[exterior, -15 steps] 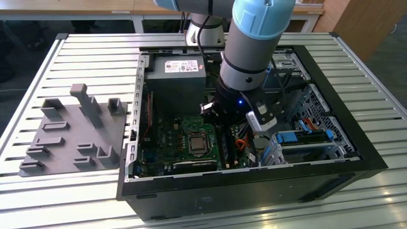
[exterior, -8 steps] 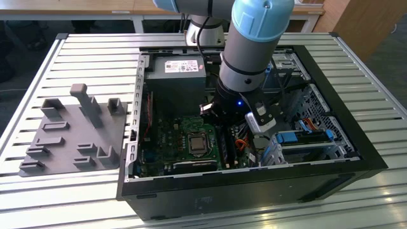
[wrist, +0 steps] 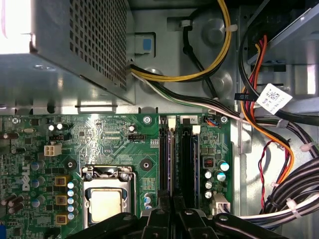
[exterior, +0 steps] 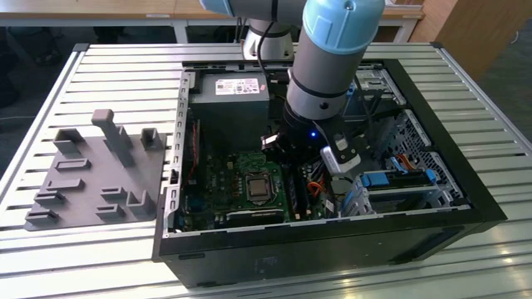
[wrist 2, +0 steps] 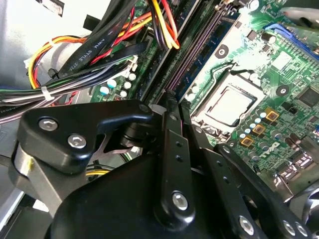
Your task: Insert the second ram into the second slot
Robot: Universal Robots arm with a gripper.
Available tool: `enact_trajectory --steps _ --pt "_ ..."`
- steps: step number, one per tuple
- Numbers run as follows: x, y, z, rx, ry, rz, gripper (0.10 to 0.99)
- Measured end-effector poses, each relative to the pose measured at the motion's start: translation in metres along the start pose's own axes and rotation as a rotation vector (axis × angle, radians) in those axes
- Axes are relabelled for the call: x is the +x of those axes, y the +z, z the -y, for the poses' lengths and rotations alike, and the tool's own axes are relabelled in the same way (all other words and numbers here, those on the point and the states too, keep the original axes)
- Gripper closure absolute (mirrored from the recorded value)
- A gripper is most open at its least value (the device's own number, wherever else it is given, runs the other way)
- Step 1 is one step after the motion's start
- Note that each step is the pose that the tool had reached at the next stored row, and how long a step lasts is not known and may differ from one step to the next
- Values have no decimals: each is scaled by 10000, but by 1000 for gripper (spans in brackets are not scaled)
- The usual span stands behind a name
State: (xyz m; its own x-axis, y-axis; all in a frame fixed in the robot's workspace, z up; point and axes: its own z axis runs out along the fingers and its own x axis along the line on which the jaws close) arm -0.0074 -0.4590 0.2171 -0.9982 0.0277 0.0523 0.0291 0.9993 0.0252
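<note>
Clamped on the second ram [wrist: 169, 164], the gripper [wrist: 172, 214] is holding it at the motherboard's [wrist: 114, 134] cable-side edge, seemingly needing straight, even pressure.

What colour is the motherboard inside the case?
Green; the motherboard shows best in the first wrist view.

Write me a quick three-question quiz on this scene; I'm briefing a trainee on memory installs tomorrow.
1. True or false: the computer case lies open on a slatted table.
2. What sits on the exterior view's left of the case? A) a keyboard B) a grey holder tray C) a monitor
3. In the first wrist view, which board part is the tool nearest?
Key: 1 true; 2 B; 3 the memory slots, beside the processor socket.
</note>
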Motion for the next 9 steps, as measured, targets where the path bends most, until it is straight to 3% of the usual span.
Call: enact_trajectory --steps 9 --pt "-15 -64 -2 -1 0 -19 949"
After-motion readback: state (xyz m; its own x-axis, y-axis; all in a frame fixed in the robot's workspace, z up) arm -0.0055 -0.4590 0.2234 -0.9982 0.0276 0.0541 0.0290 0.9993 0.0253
